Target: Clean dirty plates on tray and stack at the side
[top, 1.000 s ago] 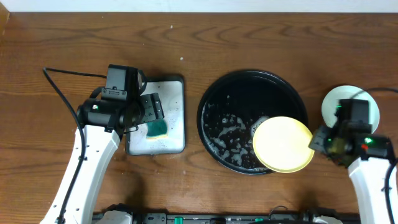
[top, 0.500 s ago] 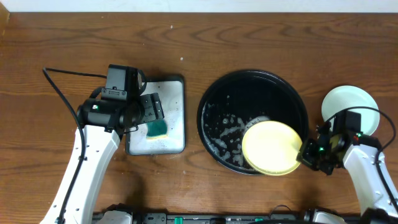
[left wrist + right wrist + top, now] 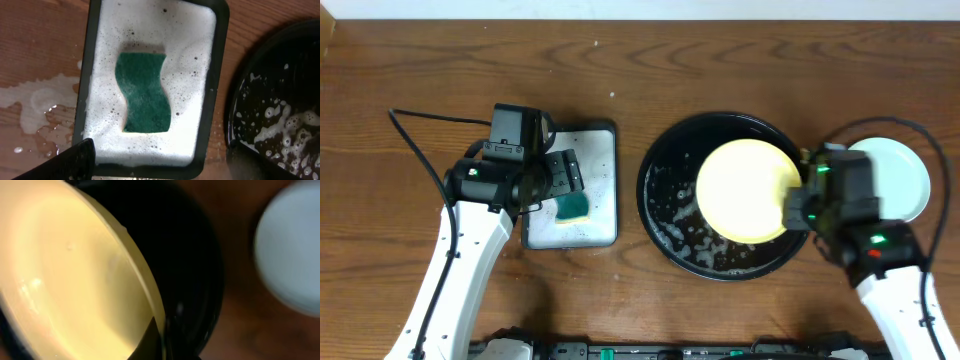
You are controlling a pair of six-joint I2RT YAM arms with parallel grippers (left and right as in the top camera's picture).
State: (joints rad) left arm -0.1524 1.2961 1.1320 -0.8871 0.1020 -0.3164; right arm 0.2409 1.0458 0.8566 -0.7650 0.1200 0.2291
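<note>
Sponge [image 3: 574, 208] sits in foamy small tray [image 3: 603, 150]; left gripper [image 3: 563, 178] hangs over it, jaws wide apart. Black tray [image 3: 665, 150] to the right, suds inside. Yellow plate [image 3: 740, 190] tilted over black tray, right gripper [image 3: 798, 205] clamped on its right edge. Mint plate [image 3: 905, 178] on surface [image 3: 420, 60], just right of black tray.

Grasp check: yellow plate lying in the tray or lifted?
Lifted: right gripper shut on plate rim; tray shows below its edge in wrist view.
</note>
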